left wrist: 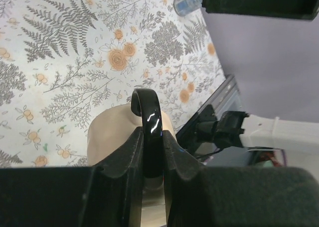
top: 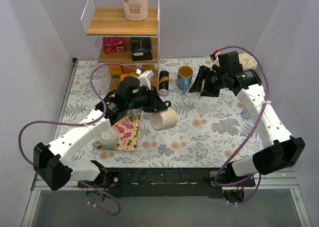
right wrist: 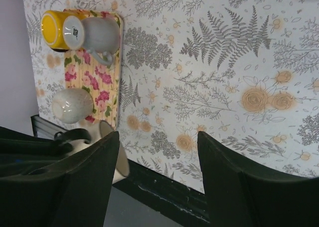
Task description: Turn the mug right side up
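Note:
The mug (top: pixel 164 119) is cream with a black handle. It hangs above the table's middle, tipped on its side with its mouth facing left. My left gripper (top: pixel 157 106) is shut on the handle. In the left wrist view the fingers (left wrist: pixel 172 154) pinch the glossy black handle (left wrist: pixel 148 122), with the cream body (left wrist: pixel 112 134) below them. My right gripper (top: pixel 201 83) is open and empty at the back right, apart from the mug. In the right wrist view its jaws (right wrist: pixel 158 139) stand wide, and the mug's rim (right wrist: pixel 113 154) shows at the lower left.
A floral mat (top: pixel 127 133) at the left holds a white cup (top: pixel 106 138). In the right wrist view the mat (right wrist: pixel 102 80) also carries a yellow mug (right wrist: pixel 56 29) and a grey mug (right wrist: pixel 99 35). A dark can (top: pixel 163 82), a blue mug (top: pixel 185 76) and a wire shelf (top: pixel 122 22) stand at the back.

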You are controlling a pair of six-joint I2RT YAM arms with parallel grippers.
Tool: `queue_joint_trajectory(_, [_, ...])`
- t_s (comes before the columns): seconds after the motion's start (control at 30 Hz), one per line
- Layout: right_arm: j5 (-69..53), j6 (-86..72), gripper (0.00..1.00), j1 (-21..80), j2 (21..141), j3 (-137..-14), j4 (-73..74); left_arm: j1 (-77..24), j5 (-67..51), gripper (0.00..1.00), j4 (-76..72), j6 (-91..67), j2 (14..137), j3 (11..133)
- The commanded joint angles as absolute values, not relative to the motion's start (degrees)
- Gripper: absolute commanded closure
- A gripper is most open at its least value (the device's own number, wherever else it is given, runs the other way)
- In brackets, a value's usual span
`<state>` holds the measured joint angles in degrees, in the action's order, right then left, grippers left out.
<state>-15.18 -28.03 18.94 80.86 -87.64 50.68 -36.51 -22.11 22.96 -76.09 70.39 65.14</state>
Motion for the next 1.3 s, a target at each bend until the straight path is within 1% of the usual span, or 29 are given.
queue_joint_trajectory(0.0, [-19.5, -31.5, 0.29, 19.1, 79.8, -88.7, 54.3, -44.8, -9.4, 1.00, 16.2, -66.8, 72.7, 69.5])
queue_joint_trajectory(0.07, [-20.9, -33.9, 0.30, 19.2, 79.9, -88.0, 54.7, -49.5, -4.2, 1.00, 14.9, -64.6, 74.2, 70.1])
queue_joint_trajectory(0.1, [-22.7, -34.6, 0.31, 19.2, 80.1, -87.7, 55.1, -51.2, 3.5, 1.00, 14.5, -62.5, 75.4, 70.3])
queue_joint_trajectory(0.17, [-24.6, -37.0, 0.34, 19.2, 80.9, -86.3, 56.1, -54.7, 9.1, 1.00, 13.1, -60.7, 77.0, 70.9])
queue_joint_trajectory(0.2, [-26.7, -37.8, 0.36, 19.1, 81.1, -85.6, 56.2, -55.5, 13.5, 1.00, 12.7, -59.7, 78.6, 71.3])
queue_joint_trajectory(0.3, [-27.9, -40.8, 0.38, 19.3, 81.1, -83.1, 55.6, -59.2, 19.8, 1.00, 10.6, -57.4, 80.8, 72.0])
queue_joint_trajectory(0.33, [-27.9, -41.3, 0.38, 19.3, 81.0, -82.7, 55.3, -60.8, 23.4, 1.00, 9.4, -57.3, 81.3, 72.1])
queue_joint_trajectory(0.43, [-28.2, -43.2, 0.39, 19.6, 81.2, -81.3, 54.9, -63.4, 28.6, 1.00, 7.1, -56.4, 82.8, 71.8])
queue_joint_trajectory(0.67, [-27.0, -46.1, 0.39, 20.6, 81.6, -78.6, 53.0, -67.2, 33.7, 1.00, 2.6, -52.7, 85.1, 71.3])
queue_joint_trajectory(0.77, [-23.0, -45.9, 0.40, 21.4, 82.4, -79.6, 52.7, -67.9, 34.2, 1.00, 1.3, -51.5, 85.9, 71.5])
queue_joint_trajectory(0.93, [-20.0, -46.5, 0.42, 22.8, 83.4, -79.9, 51.9, -68.6, 36.3, 1.00, 0.4, -49.9, 87.4, 72.2])
queue_joint_trajectory(1.03, [-19.9, -46.3, 0.48, 23.1, 83.8, -79.5, 52.4, -69.0, 37.4, 1.00, 0.3, -49.0, 88.7, 72.9])
queue_joint_trajectory(1.1, [-19.4, -46.3, 0.56, 23.1, 84.0, -79.5, 52.6, -68.9, 37.4, 1.00, 0.4, -48.3, 89.5, 73.8])
queue_joint_trajectory(1.13, [-19.2, -46.1, 0.58, 23.2, 84.0, -79.5, 52.6, -69.1, 38.2, 1.00, 0.6, -48.8, 90.8, 74.4])
queue_joint_trajectory(1.17, [-19.0, -46.1, 0.63, 23.2, 84.0, -79.4, 52.7, -69.1, 38.4, 1.00, 1.1, -48.9, 91.2, 75.3])
queue_joint_trajectory(1.2, [-18.8, -45.8, 0.72, 23.2, 84.3, -79.4, 53.0, -69.1, 38.7, 1.00, 1.4, -48.9, 91.7, 75.7])
queue_joint_trajectory(1.27, [-18.6, -45.5, 0.83, 23.2, 84.5, -79.1, 53.1, -69.0, 38.8, 1.00, 1.9, -49.2, 92.4, 76.1])
